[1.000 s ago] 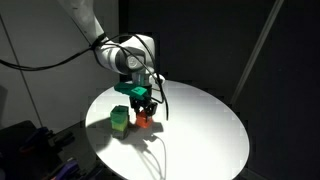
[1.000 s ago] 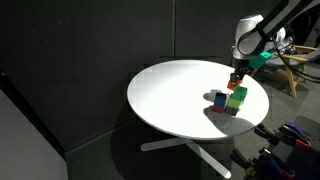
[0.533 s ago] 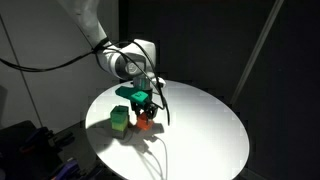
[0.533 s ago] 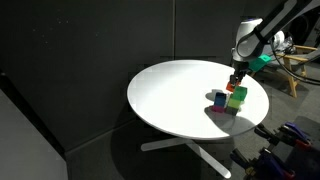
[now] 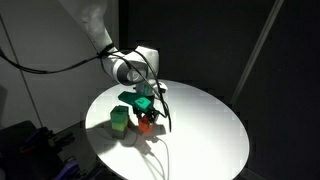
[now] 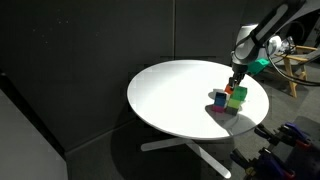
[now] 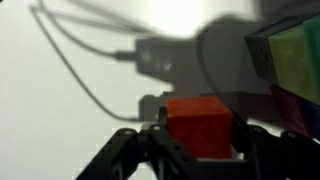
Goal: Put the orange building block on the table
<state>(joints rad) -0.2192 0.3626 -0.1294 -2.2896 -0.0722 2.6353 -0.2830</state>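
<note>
The orange building block (image 7: 198,126) is a small orange-red cube held between my gripper's (image 7: 198,140) black fingers in the wrist view. In an exterior view the gripper (image 5: 146,113) holds the orange block (image 5: 146,124) over the round white table (image 5: 200,125), beside the green stacked blocks (image 5: 120,119). In both exterior views the block sits under the fingers, a red speck (image 6: 231,89) by the gripper (image 6: 233,85) over the table (image 6: 180,95). Whether it touches the tabletop I cannot tell.
The green stack (image 6: 237,97) stands with a blue block (image 6: 220,99) at the table's edge. In the wrist view a green and magenta stack (image 7: 290,65) fills the right side. Cable shadows cross the white surface. Dark curtains surround the table.
The gripper with the orange block has lowered slightly toward the tabletop and shifted a little beside the green stack. The stack has not moved.
</note>
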